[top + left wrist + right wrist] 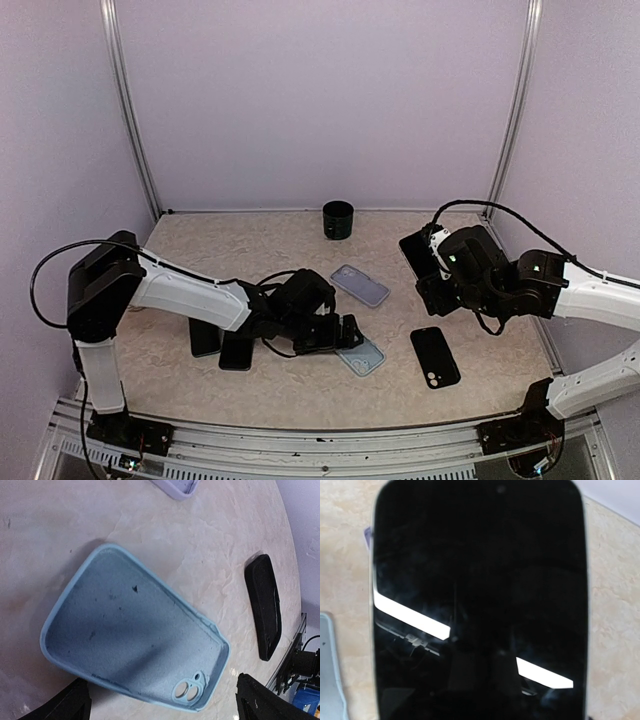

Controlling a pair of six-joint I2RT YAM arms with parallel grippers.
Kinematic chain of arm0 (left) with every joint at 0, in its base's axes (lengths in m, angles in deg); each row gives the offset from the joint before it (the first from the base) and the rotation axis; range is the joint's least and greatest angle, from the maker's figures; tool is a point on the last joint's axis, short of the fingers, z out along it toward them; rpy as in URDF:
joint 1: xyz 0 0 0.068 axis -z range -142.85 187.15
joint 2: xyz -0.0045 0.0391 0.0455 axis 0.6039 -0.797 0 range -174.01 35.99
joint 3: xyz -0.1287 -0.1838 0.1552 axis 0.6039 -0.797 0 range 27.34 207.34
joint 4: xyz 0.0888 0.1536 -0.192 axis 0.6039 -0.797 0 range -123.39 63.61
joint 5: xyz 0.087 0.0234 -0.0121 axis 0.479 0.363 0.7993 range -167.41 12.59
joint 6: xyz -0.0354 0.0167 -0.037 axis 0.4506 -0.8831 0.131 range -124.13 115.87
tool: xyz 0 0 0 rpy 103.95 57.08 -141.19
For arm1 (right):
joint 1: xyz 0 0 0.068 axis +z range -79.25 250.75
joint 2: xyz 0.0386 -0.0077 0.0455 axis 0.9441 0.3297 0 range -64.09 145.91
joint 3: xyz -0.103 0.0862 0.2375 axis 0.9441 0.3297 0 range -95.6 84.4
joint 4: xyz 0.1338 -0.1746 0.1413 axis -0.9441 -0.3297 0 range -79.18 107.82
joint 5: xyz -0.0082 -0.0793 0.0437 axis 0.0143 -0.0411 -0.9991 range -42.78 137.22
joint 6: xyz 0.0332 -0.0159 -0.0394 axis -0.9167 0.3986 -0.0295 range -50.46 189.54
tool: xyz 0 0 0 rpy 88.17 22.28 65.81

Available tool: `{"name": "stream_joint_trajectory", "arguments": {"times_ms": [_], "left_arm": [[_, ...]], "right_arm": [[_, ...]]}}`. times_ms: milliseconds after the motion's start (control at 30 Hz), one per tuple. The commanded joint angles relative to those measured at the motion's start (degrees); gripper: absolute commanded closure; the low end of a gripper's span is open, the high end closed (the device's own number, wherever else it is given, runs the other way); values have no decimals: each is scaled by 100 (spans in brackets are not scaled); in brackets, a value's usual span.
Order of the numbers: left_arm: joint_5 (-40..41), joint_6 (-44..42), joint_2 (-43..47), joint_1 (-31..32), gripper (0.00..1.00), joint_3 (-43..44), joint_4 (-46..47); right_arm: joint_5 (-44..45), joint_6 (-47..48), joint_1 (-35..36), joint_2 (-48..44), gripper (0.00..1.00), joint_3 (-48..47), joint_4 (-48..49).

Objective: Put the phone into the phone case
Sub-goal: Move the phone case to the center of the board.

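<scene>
A light blue phone case [362, 355] [135, 630] lies open side up on the table, its camera cut-out nearest my left wrist. My left gripper [345, 335] [165, 706] hovers just over that end, open, one dark finger [70, 702] on each side and nothing between them. My right gripper [428, 270] is raised at the right and shut on the phone [412, 252]. The phone's black screen [480, 600] fills the right wrist view and hides the fingers. A sliver of the blue case [327, 670] shows at that view's left edge.
A lilac case [360, 286] [175, 486] lies behind the blue one. A black phone-shaped item [435, 357] [264, 605] lies to the right. Two dark phones [205, 338] [236, 351] lie under the left arm. A black cup [338, 219] stands at the back wall.
</scene>
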Motion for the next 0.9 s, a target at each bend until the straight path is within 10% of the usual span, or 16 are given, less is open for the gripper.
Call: {"name": "stream_joint_trajectory", "arguments": {"times_ms": [0,300,600,867], "left_arm": [[51,-181,-351,-226,1,429,133],[-137,-697,-1547,-72,1,2361,-668],[940,-1035,-665,167,6,1475,-1173],[1349,-1408,-1017,482,35,1894,-1835]], "right_arm": [[187,-26,-44,-205,30,-102,111],[260,-29,-56,-300,30,-184,-18],[207,93,-71,-317,29,-197,178],[210,143,-71,-265,29,-168,214]]}}
